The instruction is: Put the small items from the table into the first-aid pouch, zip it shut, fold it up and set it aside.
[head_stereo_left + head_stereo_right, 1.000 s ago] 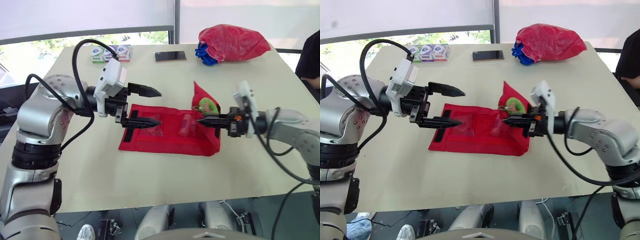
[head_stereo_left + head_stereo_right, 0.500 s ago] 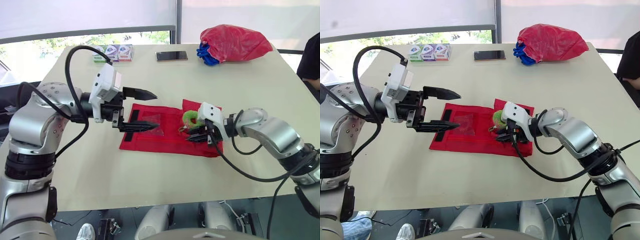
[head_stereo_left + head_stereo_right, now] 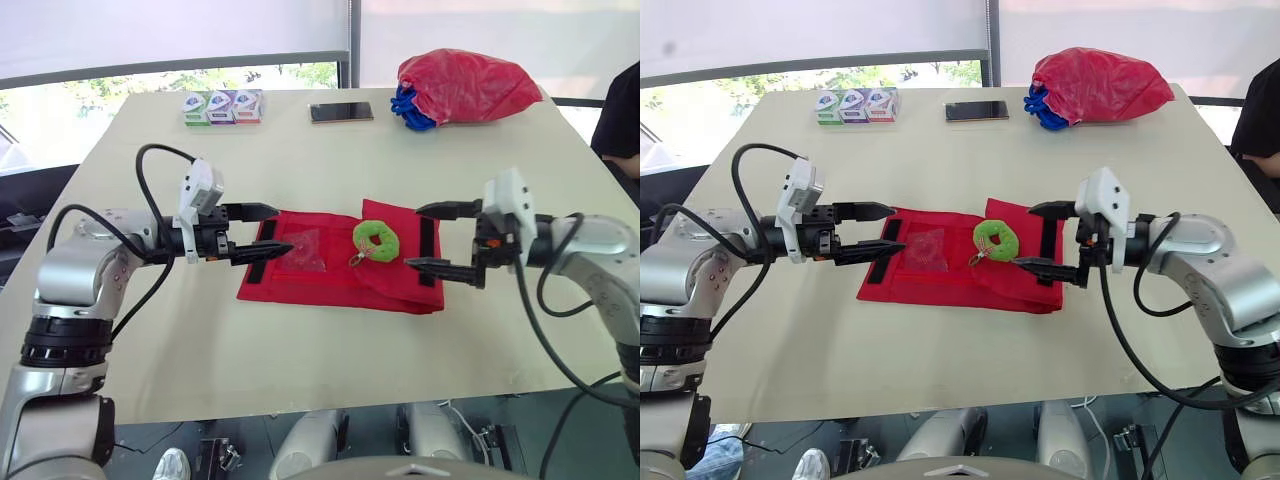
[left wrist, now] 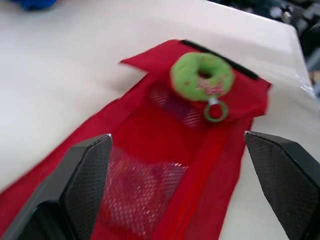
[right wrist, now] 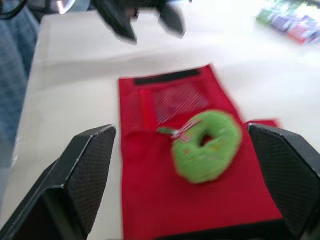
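**Position of workpiece.** The red first-aid pouch (image 3: 322, 283) lies flat on the table (image 3: 300, 350), with its long axis running from one gripper to the other. The end on the robot's right is folded over onto the body of the pouch. A green ring-shaped charm (image 3: 375, 240) rests on top of this flap. Whether the charm is tied to the zip pull cannot be told. A small packet (image 3: 305, 254) shows through the mesh pocket near the left end.

**Left gripper** (image 3: 284, 228). It sits at the left short end. The fingers are moderately apart and hold nothing. The lower fingertip is over the black strip (image 3: 262, 246) there; contact cannot be confirmed.

**Right gripper** (image 3: 413, 237). It sits at the folded end, with the fingers spread wide and empty. The lower fingertip is at the flap's edge.

**Governing relation.** The charm and flap lie straight ahead of the right fingers, between them in line. The right arm is judged the nearer one for the next fold or grasp
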